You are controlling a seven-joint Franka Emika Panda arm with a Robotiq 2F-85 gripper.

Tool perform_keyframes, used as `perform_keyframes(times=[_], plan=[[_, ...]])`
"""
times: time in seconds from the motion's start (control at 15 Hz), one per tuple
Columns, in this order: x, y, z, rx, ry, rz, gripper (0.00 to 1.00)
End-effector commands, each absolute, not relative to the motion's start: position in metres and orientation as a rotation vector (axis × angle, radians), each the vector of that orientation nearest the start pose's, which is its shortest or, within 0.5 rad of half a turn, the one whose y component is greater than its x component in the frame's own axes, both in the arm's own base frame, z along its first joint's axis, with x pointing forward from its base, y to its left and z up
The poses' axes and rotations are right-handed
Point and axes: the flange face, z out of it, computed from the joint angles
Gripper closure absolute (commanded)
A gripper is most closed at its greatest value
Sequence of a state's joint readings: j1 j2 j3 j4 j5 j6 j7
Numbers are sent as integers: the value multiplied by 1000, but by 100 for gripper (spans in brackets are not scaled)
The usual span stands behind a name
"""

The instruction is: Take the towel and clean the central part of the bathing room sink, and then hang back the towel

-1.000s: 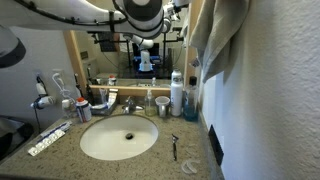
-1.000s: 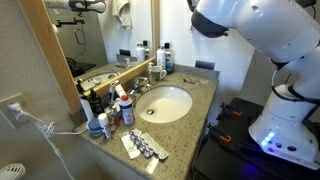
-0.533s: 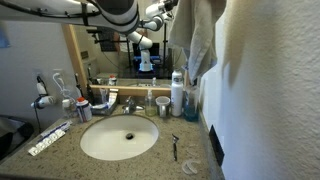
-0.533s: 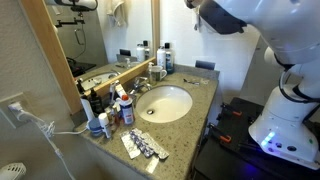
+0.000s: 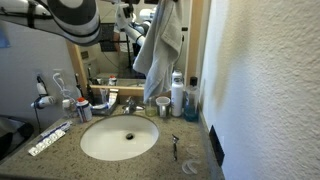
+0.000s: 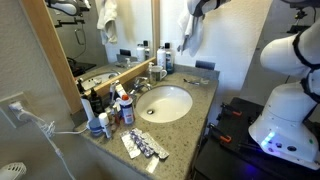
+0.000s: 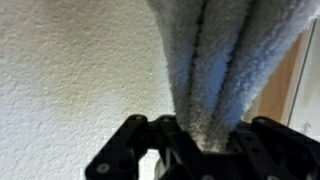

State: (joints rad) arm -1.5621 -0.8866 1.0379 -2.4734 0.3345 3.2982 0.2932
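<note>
1. The bathing room sink is a white oval bowl with a dark drain at its centre, and its porcelain shows bare.
2. A small cup stands behind the rim. What is inside it cannot be seen. A tall bottle stands just beside it.
3. The speckled counter carries a razor beside the basin, blister packs near its front edge, and a cluster of bottles below the mirror.
4. The towel hangs in long folds high over the back of the counter, clear of the sink.
5. In the wrist view the claw is clenched on the bunched towel, with a textured white wall behind it.
6. There is open air between the towel's lower end and the basin.
</note>
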Motion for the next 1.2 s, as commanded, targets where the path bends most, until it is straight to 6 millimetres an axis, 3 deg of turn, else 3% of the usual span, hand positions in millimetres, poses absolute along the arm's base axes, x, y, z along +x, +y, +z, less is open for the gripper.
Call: perform_keyframes(times=[0.0, 0.27, 0.47, 0.8, 1.13], plan=[[409, -145, 581, 2024, -709, 1352, 94], [391, -150, 564, 2257, -668, 1169, 94], [382, -153, 540, 2430, -633, 1029, 94], [363, -161, 475, 2656, -613, 735, 94], [342, -163, 403, 2831, -583, 575, 94]])
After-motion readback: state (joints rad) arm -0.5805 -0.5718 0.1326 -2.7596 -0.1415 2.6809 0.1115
